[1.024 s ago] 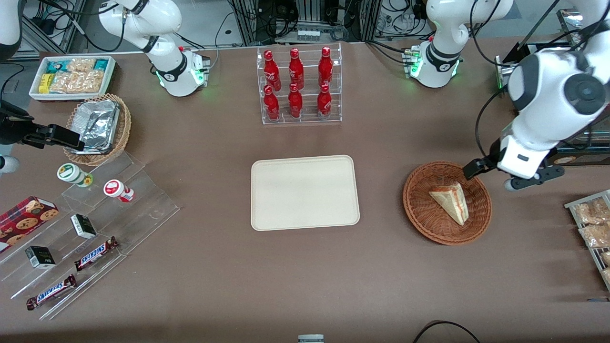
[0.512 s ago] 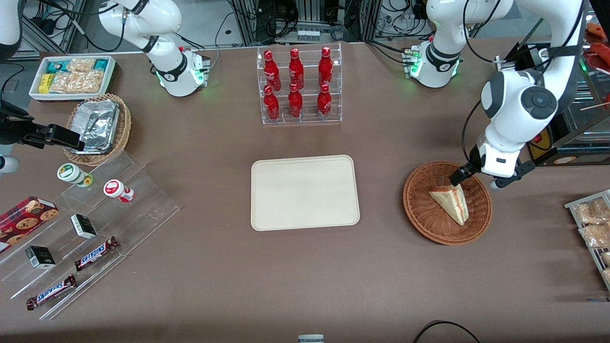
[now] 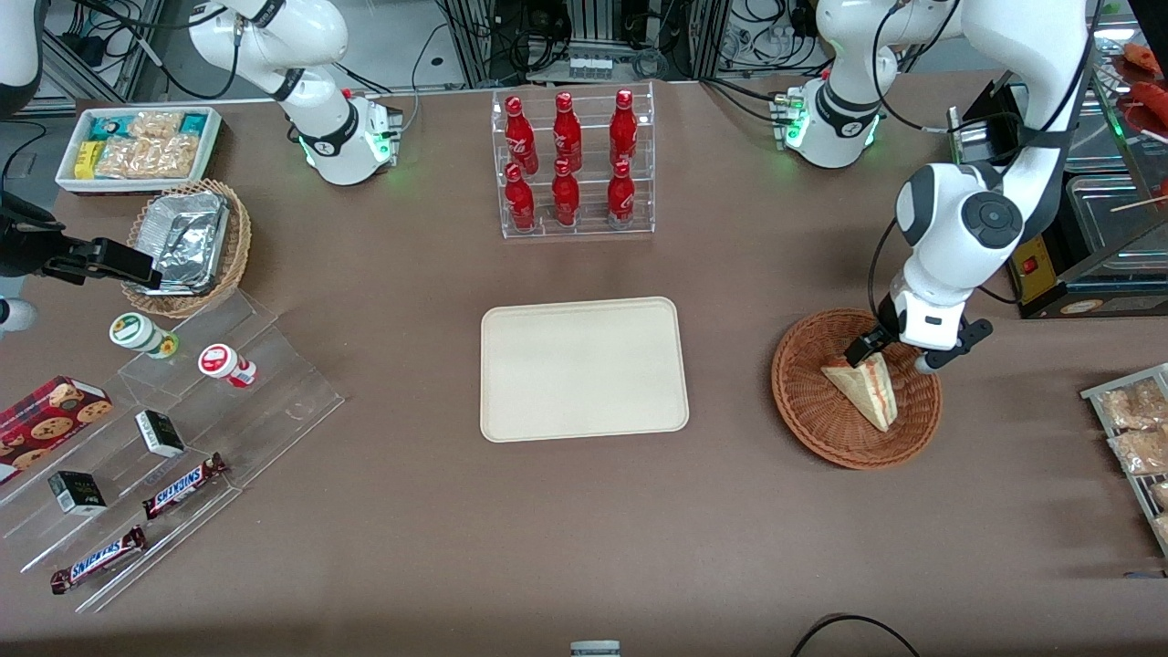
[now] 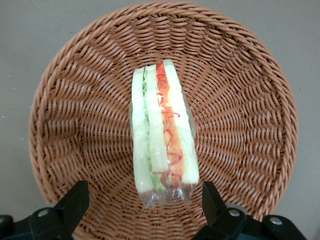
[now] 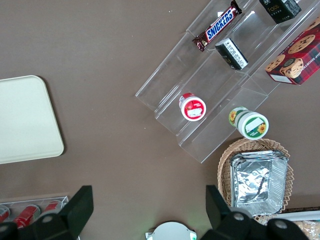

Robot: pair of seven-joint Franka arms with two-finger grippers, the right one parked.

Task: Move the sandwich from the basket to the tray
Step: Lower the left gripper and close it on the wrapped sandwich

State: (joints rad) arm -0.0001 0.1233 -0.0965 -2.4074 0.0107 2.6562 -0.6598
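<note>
The sandwich [image 3: 862, 388] [image 4: 162, 130], a wrapped wedge with red and green filling, lies in the reddish-brown woven basket [image 3: 803, 401] [image 4: 240, 100] toward the working arm's end of the table. My gripper [image 3: 890, 358] [image 4: 144, 202] hangs open just above the basket, over the sandwich's wide end. Its black fingers [image 4: 75, 200] stand one on each side of that end, with a gap to the wrap on both sides. The cream tray [image 3: 584, 368] [image 5: 25, 120] lies bare at mid-table, beside the basket.
A clear rack of red bottles [image 3: 573, 164] stands farther from the front camera than the tray. A wire rack of snack packets [image 3: 1136, 438] and a black appliance [image 3: 1049, 274] flank the basket. Acrylic tiers with snacks [image 3: 182, 429] and a foil-filled tan basket [image 3: 187, 246] sit toward the parked arm's end.
My gripper has come down over the basket, ending above the sandwich's wide end. The sandwich has not moved.
</note>
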